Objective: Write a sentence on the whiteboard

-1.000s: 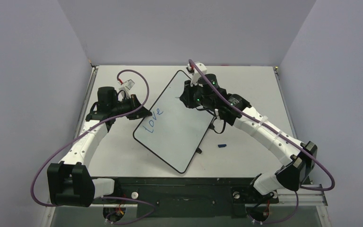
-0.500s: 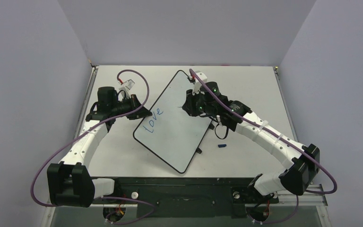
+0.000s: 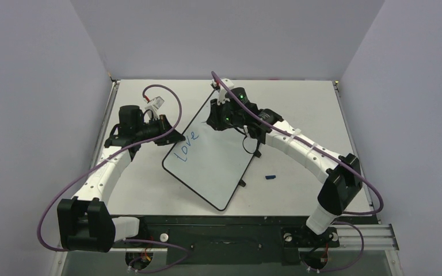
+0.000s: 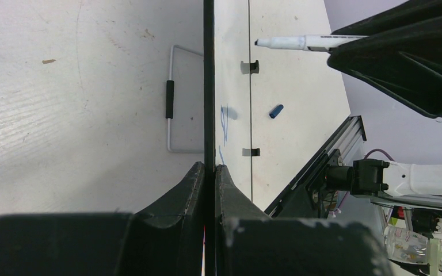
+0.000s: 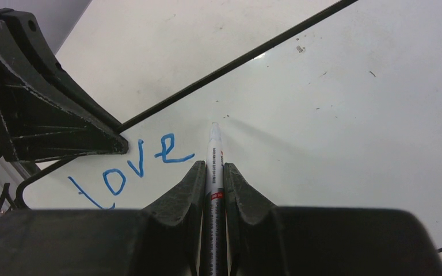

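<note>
Main danger: crowding or smearing the blue handwritten word "love" (image 5: 132, 169), with the thin white marker (image 5: 214, 150) aimed just right of its last letter. Too short a gap before the next word, and no telling the two apart. Hard to say from the right wrist view whether touching the surface or hovering just above; if touching, likely to leave a stray dot.

Second danger: pressing too hard and shifting the large glossy white whiteboard with thin black rim (image 3: 218, 167) mid-stroke, bending the line. Guarded against by the left claw (image 4: 210, 168), shut on the board's left rim beside the start of the writing. Any slack there, or a sideways drag from the pen, enough to spoil the letters.

Third: twisting of the marker inside the right claw (image 5: 214, 167), closed tight around the barrel with only the front end poking out.

Also worth minding: the small blue cap (image 3: 271, 176), loose on the matte white table (image 3: 311, 98) just off the board's right rim, easily knocked by a low pass of the right arm.

Whiteboard lying slantwise across the middle of the table, one corner toward the far edge, another toward the near edge. Of the sentence, one word only so far, in slanted blue script along the left rim, with most of the glossy face bare and faintly speckled.
</note>
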